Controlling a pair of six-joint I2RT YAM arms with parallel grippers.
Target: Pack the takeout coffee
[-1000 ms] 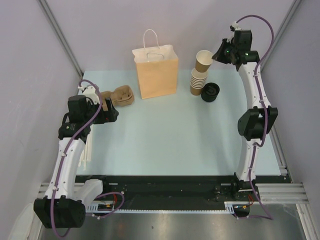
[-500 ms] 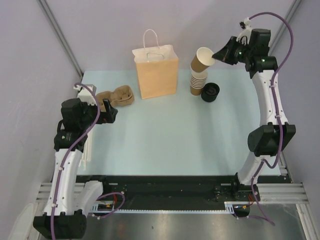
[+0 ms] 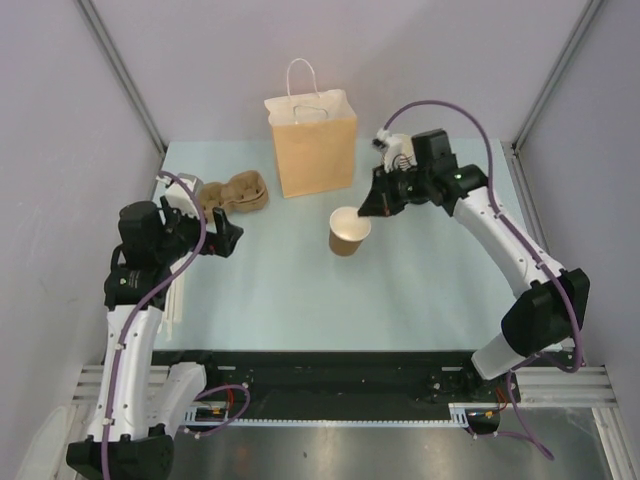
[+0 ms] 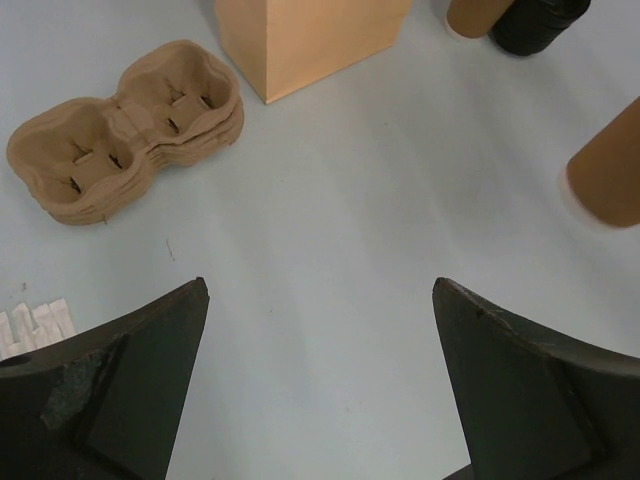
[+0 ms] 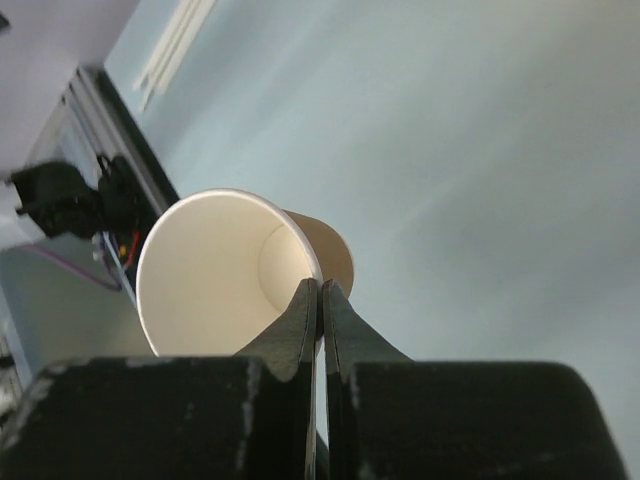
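No lidded coffee cup shows in any view. My right gripper [image 3: 366, 212] is shut on the rim of a lidless tan paper cup [image 3: 346, 233], one finger inside and one outside, and holds it tilted over the middle of the table. The right wrist view shows the cup's white inside [image 5: 215, 270] and the shut gripper [image 5: 321, 287]. The cup also shows at the right edge of the left wrist view [image 4: 612, 168]. My left gripper [image 3: 229, 236] is open and empty above the left of the table [image 4: 320, 292].
A brown paper bag [image 3: 313, 140] stands at the back centre. A moulded cup carrier [image 3: 236, 192] lies left of it. In the left wrist view the base of the cup stack [image 4: 478, 14] and black lids [image 4: 540, 18] show at the top. White packets [image 4: 30, 326] lie at the left.
My right arm has lifted a cup off the stack and swung it left and nearer, down over the table's middle. My left gripper has barely shifted.
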